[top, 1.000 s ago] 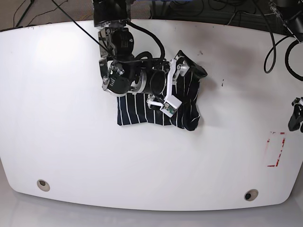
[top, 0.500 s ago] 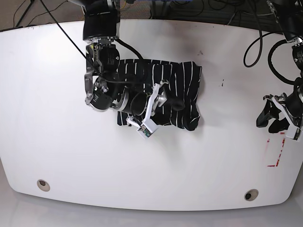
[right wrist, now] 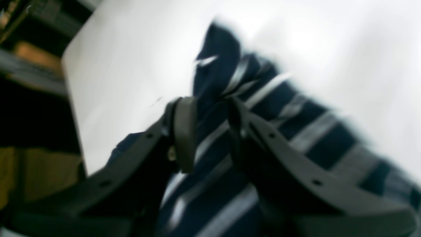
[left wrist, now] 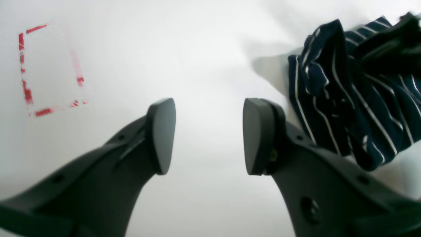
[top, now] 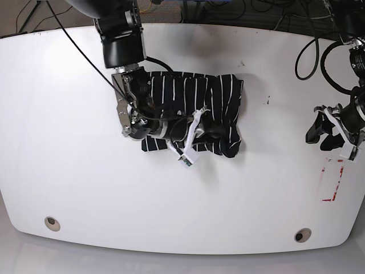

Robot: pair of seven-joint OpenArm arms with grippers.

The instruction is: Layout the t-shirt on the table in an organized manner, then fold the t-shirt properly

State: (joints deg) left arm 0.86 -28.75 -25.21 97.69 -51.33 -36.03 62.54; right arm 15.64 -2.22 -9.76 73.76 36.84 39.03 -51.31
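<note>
Along the near edge of the big glossy white surface [top: 68,171] sit two round metal-ringed holes, one at about seven o'clock [top: 52,222] and one at about five o'clock [top: 301,234]. A little further in, at about four o'clock, is a rectangle of broken red marks [top: 333,180]. Just beyond it the left arm's black claw [top: 323,132] hangs over bare white, well apart from the cloth; the left wrist view shows its two dark fingers [left wrist: 161,135] spread with nothing between them, so it is released. Further in, a little past the middle of the surface toward twelve o'clock, lies the dark navy soft t-shirt with thin white stripes [top: 219,100], bunched into a rough block with creased, lumpy edges. The right arm's claw [top: 199,130] hangs above the near edge of this cloth. In the blurred right wrist view its fingers [right wrist: 184,131] stand close together with striped fabric lying beyond them and nothing gripped between them, so it is not yet grasping the shirt. Farthest off, the right arm's black body [top: 118,28] comes in from about eleven o'clock.
</note>
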